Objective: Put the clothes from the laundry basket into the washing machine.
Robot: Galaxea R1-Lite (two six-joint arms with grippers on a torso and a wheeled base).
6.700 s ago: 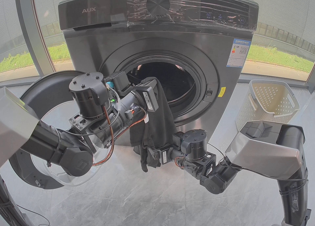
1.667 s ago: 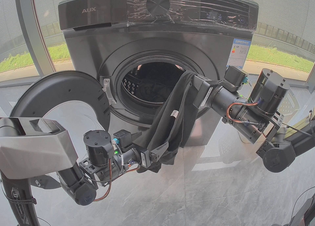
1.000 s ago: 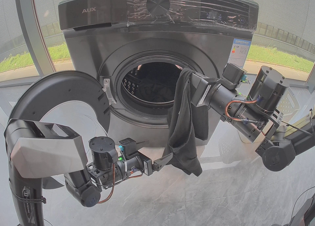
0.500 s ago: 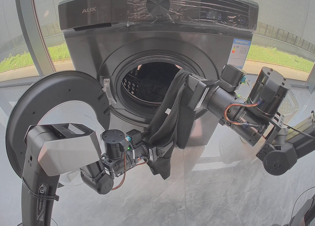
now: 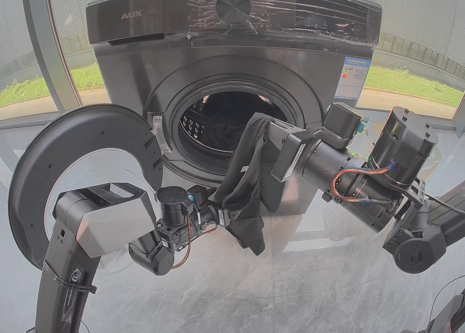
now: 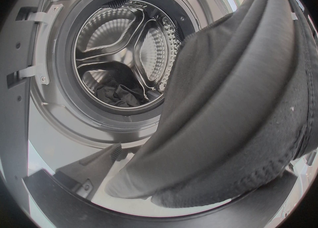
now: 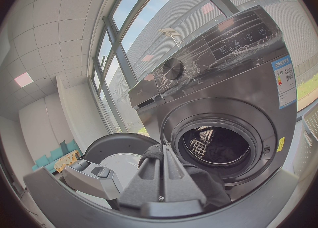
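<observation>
Before the washing machine (image 5: 145, 72), a black garment (image 5: 252, 169) is clamped in the right gripper's (image 7: 162, 159) jaws; its lower folds are met by the left gripper (image 5: 230, 214), grip unclear.

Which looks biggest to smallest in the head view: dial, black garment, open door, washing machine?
Largest first:
washing machine
then open door
then black garment
then dial
Door and garment are nearer the camera, so both look inflated.
</observation>
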